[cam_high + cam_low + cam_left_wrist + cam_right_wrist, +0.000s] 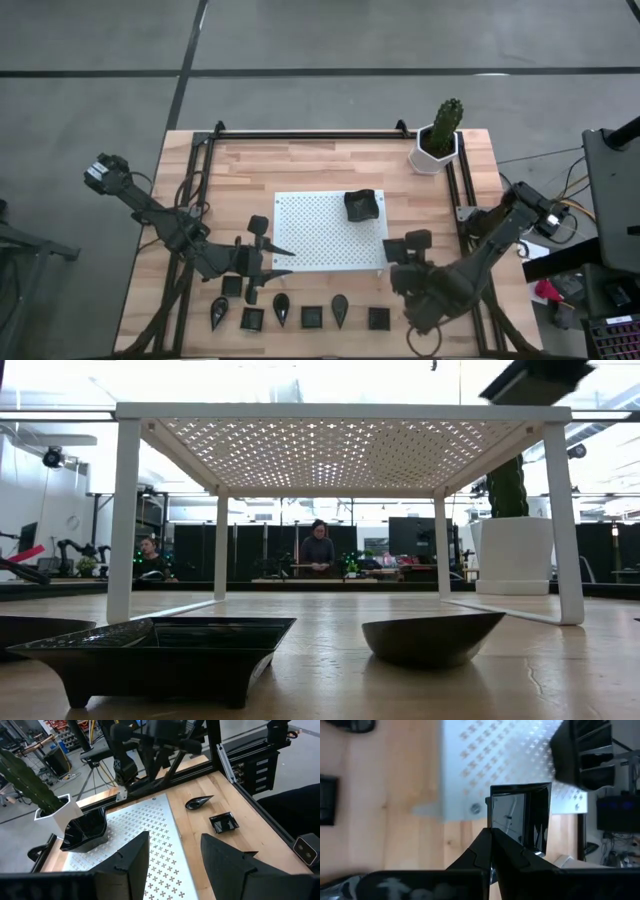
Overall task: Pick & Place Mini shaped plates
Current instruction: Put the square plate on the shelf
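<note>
My right gripper point(491, 851) pinches a square mini plate point(520, 817) by its rim beside the white board's point(320, 240) corner, while my left gripper point(172, 852) hangs partly open, empty.

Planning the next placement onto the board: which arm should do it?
Right, probably. The right gripper is shut on a square plate beside the white board. The left gripper is open and holds nothing.

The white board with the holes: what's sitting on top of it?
One black square dish sits on the white board, near the corner toward the cactus pot. The right arm's fingers are beside the board.
</note>
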Available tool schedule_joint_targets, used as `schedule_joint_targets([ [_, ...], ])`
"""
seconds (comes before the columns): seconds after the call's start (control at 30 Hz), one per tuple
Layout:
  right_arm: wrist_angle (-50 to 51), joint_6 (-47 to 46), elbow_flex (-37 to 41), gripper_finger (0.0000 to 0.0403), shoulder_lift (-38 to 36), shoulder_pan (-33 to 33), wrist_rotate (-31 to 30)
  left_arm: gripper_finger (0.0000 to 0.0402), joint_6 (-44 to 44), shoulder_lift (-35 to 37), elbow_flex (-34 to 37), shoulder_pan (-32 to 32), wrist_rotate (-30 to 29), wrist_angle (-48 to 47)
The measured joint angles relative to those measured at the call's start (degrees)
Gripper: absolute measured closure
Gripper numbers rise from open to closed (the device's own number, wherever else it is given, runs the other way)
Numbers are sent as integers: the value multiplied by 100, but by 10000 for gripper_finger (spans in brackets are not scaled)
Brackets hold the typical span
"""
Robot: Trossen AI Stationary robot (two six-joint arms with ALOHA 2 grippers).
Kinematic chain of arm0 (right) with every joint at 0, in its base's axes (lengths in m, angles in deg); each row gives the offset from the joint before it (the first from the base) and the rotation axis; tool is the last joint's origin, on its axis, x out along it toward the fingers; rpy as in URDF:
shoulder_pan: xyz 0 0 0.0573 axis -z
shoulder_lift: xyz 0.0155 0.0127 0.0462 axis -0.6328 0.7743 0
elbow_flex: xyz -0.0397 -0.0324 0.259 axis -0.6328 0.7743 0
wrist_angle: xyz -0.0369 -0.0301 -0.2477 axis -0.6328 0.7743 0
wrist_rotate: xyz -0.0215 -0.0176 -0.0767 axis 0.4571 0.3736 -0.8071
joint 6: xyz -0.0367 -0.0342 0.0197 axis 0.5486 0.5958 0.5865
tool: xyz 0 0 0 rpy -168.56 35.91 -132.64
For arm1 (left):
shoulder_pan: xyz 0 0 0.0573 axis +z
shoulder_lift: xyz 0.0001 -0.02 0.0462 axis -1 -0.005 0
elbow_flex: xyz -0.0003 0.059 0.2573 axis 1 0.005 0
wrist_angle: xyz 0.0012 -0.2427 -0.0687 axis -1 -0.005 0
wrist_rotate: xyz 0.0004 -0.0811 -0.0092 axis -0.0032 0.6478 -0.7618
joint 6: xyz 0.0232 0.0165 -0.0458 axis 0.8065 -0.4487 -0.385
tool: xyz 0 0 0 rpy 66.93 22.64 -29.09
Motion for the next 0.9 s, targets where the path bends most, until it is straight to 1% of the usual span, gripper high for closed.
schedule_joint_targets([
  [0.2,-79,193,-54,394,0,376,-42,225,0,-2,0,0,0,2],
  [0.4,-1097,966,-54,394,0,637,-38,225,0,0,0,0,0,2],
  [0.47,-1289,1126,-54,394,0,715,-36,225,0,0,0,0,0,2],
  [0.63,-1383,1172,-54,394,1,891,-34,225,-4,0,2,0,0,2],
  [0.73,-1534,1242,-54,394,78,924,-29,225,-9,3,51,-1,0,9],
  [0.9,-1490,1260,-50,394,170,927,14,225,-95,3,168,0,0,64],
])
